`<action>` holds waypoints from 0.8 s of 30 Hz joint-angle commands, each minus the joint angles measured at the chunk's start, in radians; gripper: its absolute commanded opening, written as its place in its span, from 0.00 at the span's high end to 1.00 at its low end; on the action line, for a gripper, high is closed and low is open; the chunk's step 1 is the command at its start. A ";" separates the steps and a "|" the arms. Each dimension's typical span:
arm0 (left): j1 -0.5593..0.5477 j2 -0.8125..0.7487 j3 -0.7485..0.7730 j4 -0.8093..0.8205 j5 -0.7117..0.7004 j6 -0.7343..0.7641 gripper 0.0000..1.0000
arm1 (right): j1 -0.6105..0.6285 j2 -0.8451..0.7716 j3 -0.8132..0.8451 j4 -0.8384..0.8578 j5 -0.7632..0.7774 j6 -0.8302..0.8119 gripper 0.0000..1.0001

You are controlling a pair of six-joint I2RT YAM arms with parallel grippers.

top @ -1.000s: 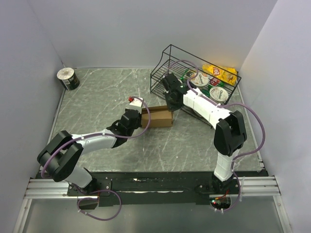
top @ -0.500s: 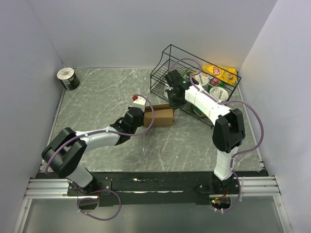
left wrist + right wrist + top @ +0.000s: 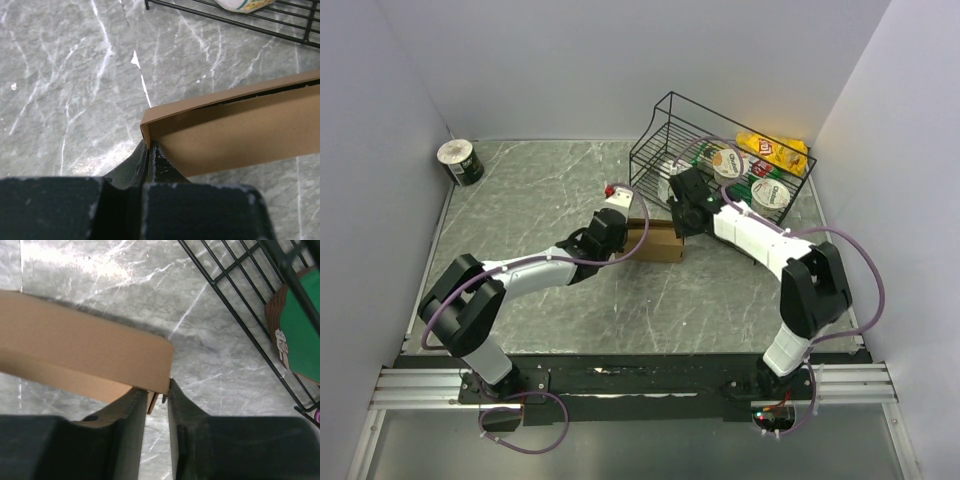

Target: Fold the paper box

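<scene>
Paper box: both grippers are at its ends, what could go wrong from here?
The left gripper, shut, butts the paper box at a corner; pushing may skid or dent it. The right gripper stands slightly open around the end wall, which could spring loose. The wire basket sits close beside that arm: snag risk.

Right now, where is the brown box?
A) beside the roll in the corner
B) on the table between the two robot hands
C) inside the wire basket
B: the paper box sits on the table, the left hand at one end and the right hand at the other.
</scene>
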 commanded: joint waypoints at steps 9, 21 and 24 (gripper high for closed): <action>-0.014 0.032 0.080 -0.232 0.122 -0.065 0.99 | 0.021 -0.180 -0.216 0.295 0.078 -0.053 0.64; -0.011 0.049 0.089 -0.246 0.125 -0.039 0.99 | 0.010 -0.297 -0.331 0.375 0.151 -0.042 0.64; -0.008 0.050 0.091 -0.243 0.128 -0.038 0.99 | 0.004 -0.290 -0.332 0.372 0.144 -0.057 0.65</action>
